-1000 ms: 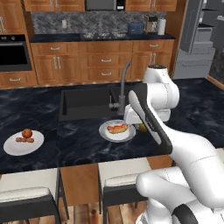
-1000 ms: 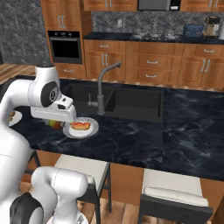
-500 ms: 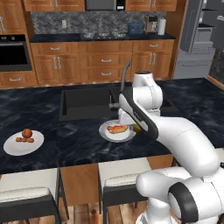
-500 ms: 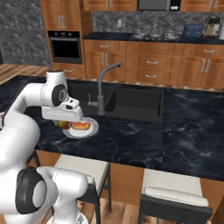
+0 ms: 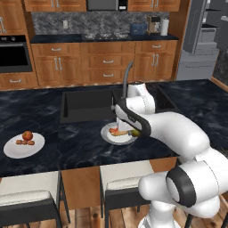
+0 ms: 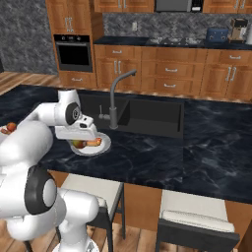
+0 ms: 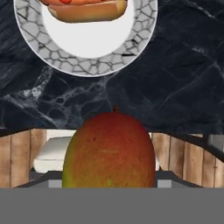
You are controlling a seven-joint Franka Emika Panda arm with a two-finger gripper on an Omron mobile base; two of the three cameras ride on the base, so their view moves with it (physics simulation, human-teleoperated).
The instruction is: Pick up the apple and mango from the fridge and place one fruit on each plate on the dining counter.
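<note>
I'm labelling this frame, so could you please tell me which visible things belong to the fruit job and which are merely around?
Job: mango in the gripper; apple on the left plate; near plate; dining counter; fridge.

Around: faucet, sink, oven, stools.

On the bench [image 5: 84, 142], the sink [image 5: 84, 104] lies behind the near plate [image 5: 116, 136], with the tap [image 5: 127, 78] at its right edge. A second plate [image 5: 23, 145] sits well to the left, carrying the apple [image 5: 27, 135]. Two stools [image 5: 124, 176] stand before the bench. The mango [image 7: 109, 151] hangs over the bench, just before the near plate.
</note>
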